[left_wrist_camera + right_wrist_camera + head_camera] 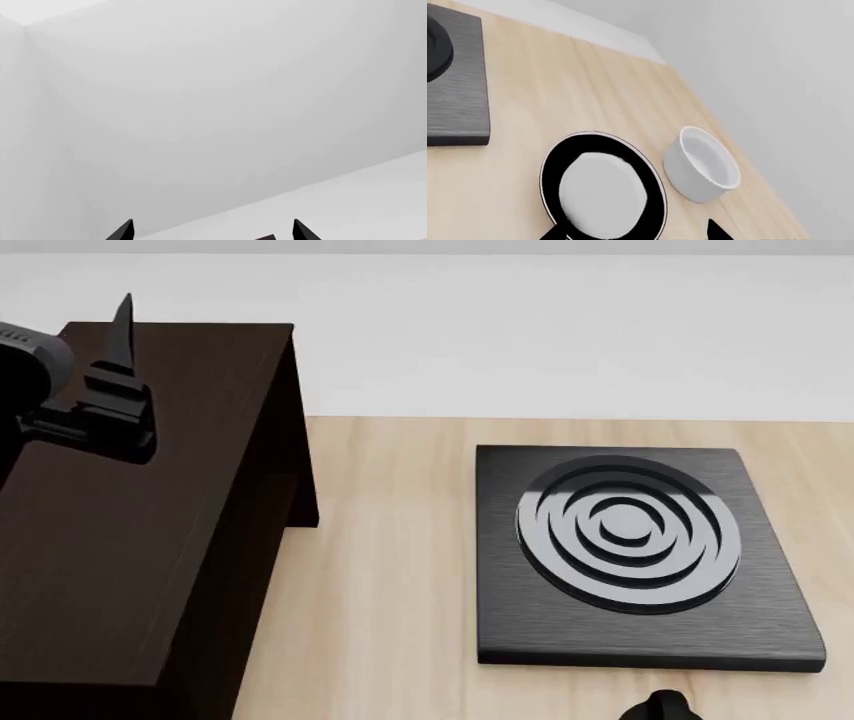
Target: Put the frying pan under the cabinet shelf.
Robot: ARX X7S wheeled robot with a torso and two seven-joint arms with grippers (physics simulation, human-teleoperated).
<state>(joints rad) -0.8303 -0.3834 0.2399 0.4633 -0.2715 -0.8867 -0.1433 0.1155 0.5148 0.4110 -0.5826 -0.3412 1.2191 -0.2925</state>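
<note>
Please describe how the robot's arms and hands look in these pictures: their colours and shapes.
The left hand is black, with thin, pointed, blade-like fingers on a blocky stepped black body and a rounded dark grey wrist section behind it. In both wrist views only black pointed fingertips show, including the right hand. No cables or markings are visible.

A square black burner plate with concentric shiny rings lies flat at the centre-right of the head view on a pale wooden tabletop, while a small round white bowl stands upright on that wood, right of centre in the right wrist view.
</note>
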